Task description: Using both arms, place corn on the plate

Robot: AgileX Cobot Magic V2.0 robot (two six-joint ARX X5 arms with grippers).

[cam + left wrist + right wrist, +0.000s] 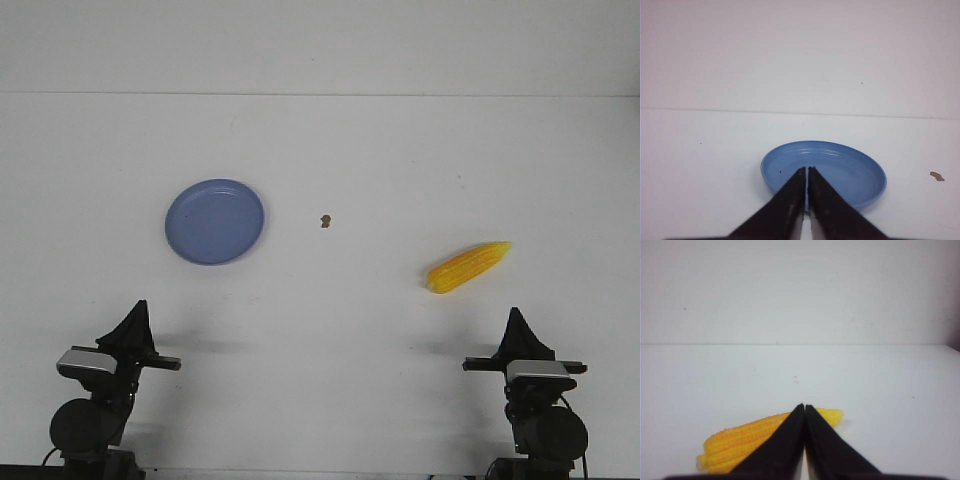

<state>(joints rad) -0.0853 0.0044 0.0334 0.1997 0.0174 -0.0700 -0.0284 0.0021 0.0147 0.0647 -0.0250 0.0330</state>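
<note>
A glossy yellow-orange plastic corn cob (468, 267) lay flat on the white table on my right side, its pointed end turned away from me and to the right. A round, shallow periwinkle-blue plate (214, 221) with a low raised rim sat upright on my left, well apart from the cob.

White table (330, 330) carrying a plate, a corn cob and a small speck.

The blue plate (215, 221) lies flat toward the left side, about midway between the near and far edges. The yellow-orange corn (468, 266) lies on its side toward the right, somewhat nearer the front edge, its pointed tip angled toward the far right corner. A tiny brown speck (325, 220) sits between them, nearer the plate, apart from both.
</note>
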